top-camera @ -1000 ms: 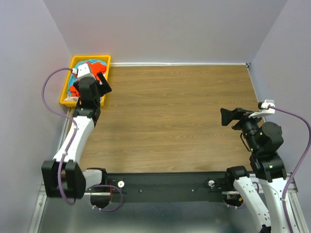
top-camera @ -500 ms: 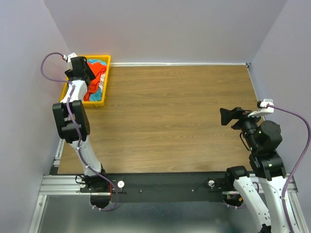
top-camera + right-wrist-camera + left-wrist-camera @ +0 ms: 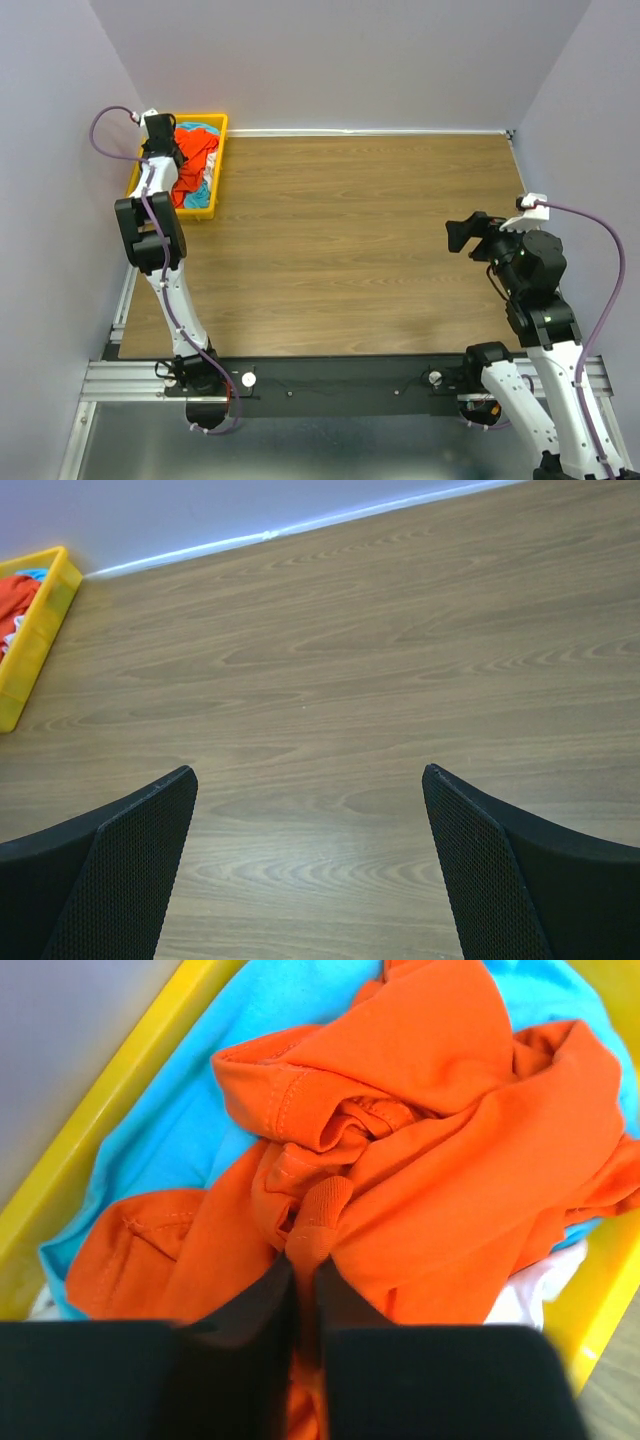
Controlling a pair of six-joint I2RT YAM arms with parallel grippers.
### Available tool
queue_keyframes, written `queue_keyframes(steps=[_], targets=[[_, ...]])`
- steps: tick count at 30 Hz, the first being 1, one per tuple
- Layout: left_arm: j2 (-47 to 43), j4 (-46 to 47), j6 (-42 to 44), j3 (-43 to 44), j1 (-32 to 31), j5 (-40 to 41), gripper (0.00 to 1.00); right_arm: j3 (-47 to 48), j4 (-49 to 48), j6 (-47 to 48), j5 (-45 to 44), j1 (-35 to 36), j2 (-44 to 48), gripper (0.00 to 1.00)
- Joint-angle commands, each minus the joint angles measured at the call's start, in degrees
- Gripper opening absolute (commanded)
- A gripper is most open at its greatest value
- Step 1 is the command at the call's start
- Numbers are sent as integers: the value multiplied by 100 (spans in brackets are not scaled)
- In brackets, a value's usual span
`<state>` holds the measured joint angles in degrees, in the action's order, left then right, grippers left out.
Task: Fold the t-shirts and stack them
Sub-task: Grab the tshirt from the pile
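The t-shirts lie crumpled in a yellow bin (image 3: 219, 165) at the table's far left corner. The bright orange-red shirt (image 3: 450, 1160) is on top, over a teal-blue one (image 3: 190, 1130), and a bit of white fabric (image 3: 545, 1285) shows at the side. My left gripper (image 3: 305, 1260) reaches down into the bin and is shut on a raised fold of the orange shirt. From above, the left gripper (image 3: 163, 148) sits over the bin's left half. My right gripper (image 3: 458, 235) hovers open over bare wood at the right, holding nothing.
The bin's yellow rim (image 3: 110, 1110) runs close beside the left gripper, with the grey wall just behind it. The wooden table (image 3: 360, 240) spreads between the two arms. In the right wrist view the bin (image 3: 35, 650) shows far off at the left.
The left arm has dropped down into the bin, and its jaws have closed from wide open onto the orange shirt. The right gripper has shifted slightly left.
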<state>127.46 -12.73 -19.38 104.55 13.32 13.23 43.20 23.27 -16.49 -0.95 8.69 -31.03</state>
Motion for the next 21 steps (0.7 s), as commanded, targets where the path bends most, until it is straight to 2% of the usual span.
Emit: queue_keyframes(steps=[1, 10, 14, 17, 18, 21], targets=[[-115, 130, 223, 145, 56, -198, 2, 22, 64, -38, -81, 45, -157, 100], [-1723, 201, 715, -75, -215, -260, 0, 74, 64, -3, 60, 36, -466, 100], [-2557, 201, 1005, -84, -872, -286, 0, 118, 64, -3, 60, 45, -553, 100], [-2840, 149, 1146, 91, -1313, -427, 0, 180, 64, 23, 279, 45, -589, 100], [-2980, 131, 1173, 161, -1732, -514, 0, 206, 64, 23, 280, 45, -580, 100], [-3227, 60, 1191, 478, -2279, -988, 0, 259, 64, 67, 324, 45, -580, 100]])
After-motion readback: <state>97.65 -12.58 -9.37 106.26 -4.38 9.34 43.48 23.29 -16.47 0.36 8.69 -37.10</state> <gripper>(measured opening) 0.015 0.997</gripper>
